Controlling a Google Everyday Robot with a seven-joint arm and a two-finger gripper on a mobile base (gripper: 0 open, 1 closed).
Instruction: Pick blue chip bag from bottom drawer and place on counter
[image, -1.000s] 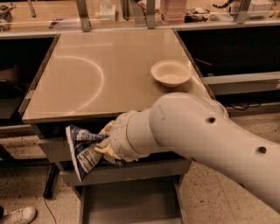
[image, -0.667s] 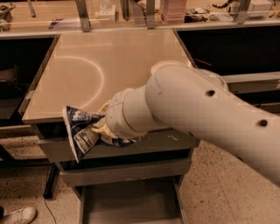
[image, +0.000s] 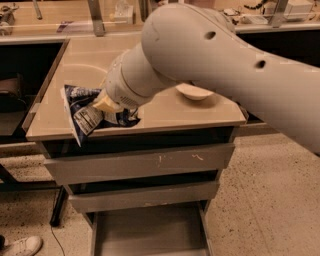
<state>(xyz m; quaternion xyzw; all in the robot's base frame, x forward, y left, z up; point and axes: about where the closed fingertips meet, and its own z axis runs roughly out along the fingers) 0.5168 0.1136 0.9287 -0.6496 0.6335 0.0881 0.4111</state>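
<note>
Over the front left corner of the counter (image: 170, 114) we see the bag (image: 85, 112), tilted, with its lower corner hanging past the front edge. The print is too small for us to read: we make out a white label patch with dark lines and lighter markings near the top, but no brand name. The foil is dark navy, crinkled and creased, pulled into a rough wedge.

The gripper (image: 106, 104) sits at the bag's right side, clenched on the foil. We see one yellowish pad (image: 103, 103) pressed on it; the other finger is hidden behind the wrist. The arm (image: 210, 55) is smooth, cream and rounded, with small dark holes. It sweeps in from the right edge and covers much of the counter's back right part.

The counter is glossy beige with a thin metal rim and a curved glare near the back left. A shallow white bowl (image: 195, 91) stands near the right edge, half hidden under the arm.

Below, two grey drawer fronts (image: 135, 162) are shut, the upper one scuffed. The drawer (image: 150, 230) at the bottom is pulled out, showing a flat grey floor. On the speckled floor (image: 270, 200) at the bottom left we see a white shoe (image: 20, 246) and a dark cable (image: 54, 235). A wooden bench (image: 50, 20) with clutter runs behind.
</note>
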